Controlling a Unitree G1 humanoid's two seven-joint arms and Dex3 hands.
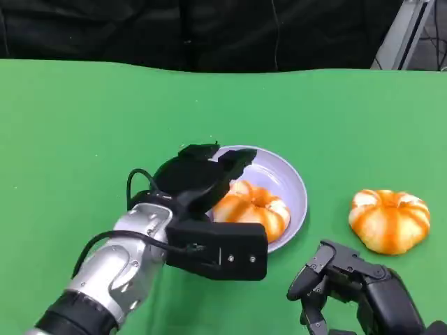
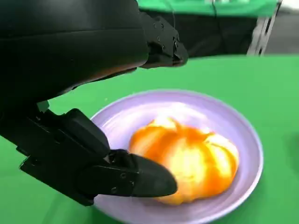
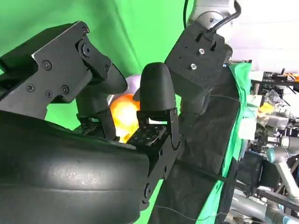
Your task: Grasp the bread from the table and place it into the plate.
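Observation:
A round orange-and-white bread lies in the lilac plate at the table's middle. My left hand hovers over the plate's left rim, fingers spread, one above the bread and the thumb low beside it. In the left wrist view the bread rests on the plate between the spread fingers of that hand, and the thumb tip is at its edge. A second, similar bread sits on the table to the plate's right. My right hand hangs near the front edge, fingers apart, holding nothing.
The green table runs back to a black curtain. In the right wrist view the left arm's wrist block stands beyond my right hand's fingers, with lab equipment off to one side.

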